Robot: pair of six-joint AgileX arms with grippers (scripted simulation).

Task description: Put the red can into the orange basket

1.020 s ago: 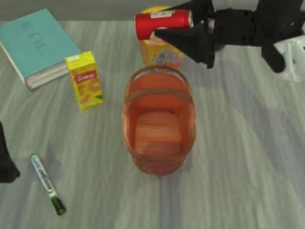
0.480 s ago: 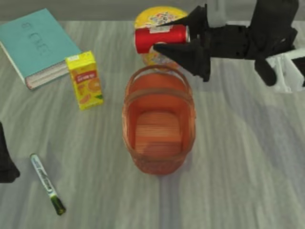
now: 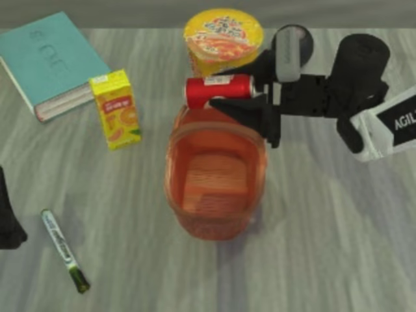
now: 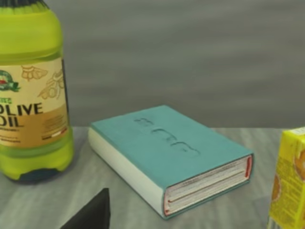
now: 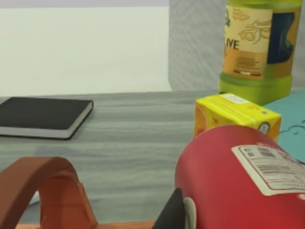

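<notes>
A grey wood-grain table carries the orange basket at its middle. The right gripper holds the red can lying sideways, jaws clamped on it, above the basket's far rim, just in front of the yellow noodle cup. Left of the basket stand a juice carton and a teal book. The left gripper sits at the table's left edge, one black jaw tip in sight.

The top view looks straight down on the basket, while both wrist views sit low and close, facing sideways, sharing the oil bottle and juice carton beyond it.
</notes>
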